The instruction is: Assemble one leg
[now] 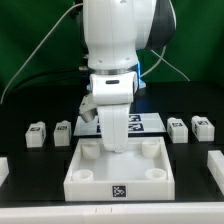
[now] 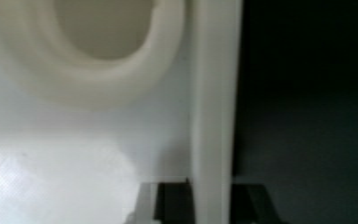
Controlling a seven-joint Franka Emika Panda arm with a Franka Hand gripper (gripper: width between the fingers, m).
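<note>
Four small white legs with marker tags lie on the dark table in the exterior view: two on its left (image 1: 36,133) (image 1: 62,130) and two on its right (image 1: 178,128) (image 1: 203,127). None is held. My gripper (image 1: 118,143) reaches down onto the back wall of the large white square tray-like part (image 1: 90,180). In the wrist view my gripper (image 2: 211,197) straddles that thin upright wall (image 2: 211,100), with a dark finger (image 2: 169,204) against each side of it. A round corner hole (image 2: 105,40) of the part shows close by.
The marker board (image 1: 152,121) lies behind the tray-like part, partly hidden by the arm. White pieces show at the exterior view's right edge (image 1: 215,160) and left edge (image 1: 3,170). Cables hang behind the arm.
</note>
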